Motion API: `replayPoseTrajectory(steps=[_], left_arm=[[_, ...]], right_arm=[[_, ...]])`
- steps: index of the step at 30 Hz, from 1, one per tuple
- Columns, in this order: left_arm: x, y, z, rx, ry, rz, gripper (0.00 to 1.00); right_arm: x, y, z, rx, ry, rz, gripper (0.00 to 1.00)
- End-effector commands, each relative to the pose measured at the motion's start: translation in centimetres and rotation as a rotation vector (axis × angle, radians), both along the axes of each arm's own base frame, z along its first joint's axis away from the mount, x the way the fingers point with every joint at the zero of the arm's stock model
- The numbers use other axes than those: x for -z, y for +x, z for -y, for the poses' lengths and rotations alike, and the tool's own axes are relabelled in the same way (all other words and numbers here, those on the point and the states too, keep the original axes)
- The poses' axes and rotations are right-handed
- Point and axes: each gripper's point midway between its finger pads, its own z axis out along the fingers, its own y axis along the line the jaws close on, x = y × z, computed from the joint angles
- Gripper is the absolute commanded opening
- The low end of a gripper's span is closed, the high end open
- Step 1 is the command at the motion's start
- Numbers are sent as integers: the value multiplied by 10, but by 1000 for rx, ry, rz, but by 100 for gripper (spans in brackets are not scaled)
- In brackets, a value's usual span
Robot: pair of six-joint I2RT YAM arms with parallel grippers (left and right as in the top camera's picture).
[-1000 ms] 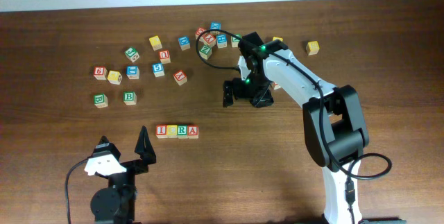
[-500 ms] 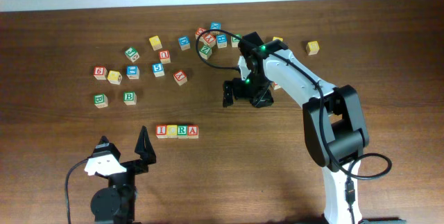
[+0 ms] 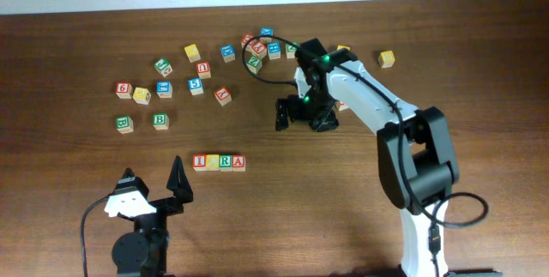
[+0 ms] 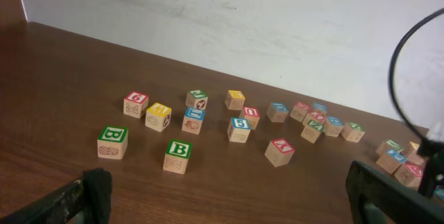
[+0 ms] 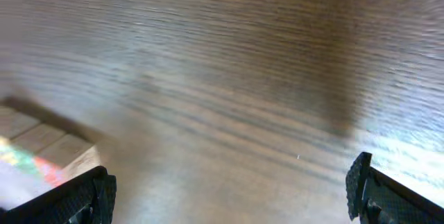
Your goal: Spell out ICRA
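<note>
The word looks finished. The red "I" cube (image 3: 200, 162), yellow "C" cube (image 3: 213, 162), green "R" cube (image 3: 226, 162) and red "A" cube (image 3: 238, 163) sit touching in a straight row, a little toward 8 o'clock from the middle of the worktop (image 3: 77, 225).

The right gripper (image 3: 304, 117) hangs over bare wood at about 2 o'clock from the row, its fingers spread wide and empty. The left gripper (image 3: 153, 183), at 8 o'clock from the row, is likewise spread and holds nothing.

In my judgement only clearing off is left, and that calls for drawing the right arm away without grazing the row.

The loose cubes (image 3: 196, 69) lie scattered from 10 to 1 o'clock of the row. The worktop is dark, grained wood, with a white wall (image 4: 277, 30) behind. Low-left in the right wrist view is probably a blurred cube edge.
</note>
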Motion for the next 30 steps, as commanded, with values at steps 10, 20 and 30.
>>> replayPoseTrajectory(steps=[10,20,30], left_arm=[[1,0,0,0,16,-2,99],[1,0,0,0,16,-2,99],[1,0,0,0,17,-2,99]], right_arm=[[-202,-8,13,-15,135,495,98],[-328,-31,135,125,-192,1011,98],[-217,-43,180,273,-126,1247,98]])
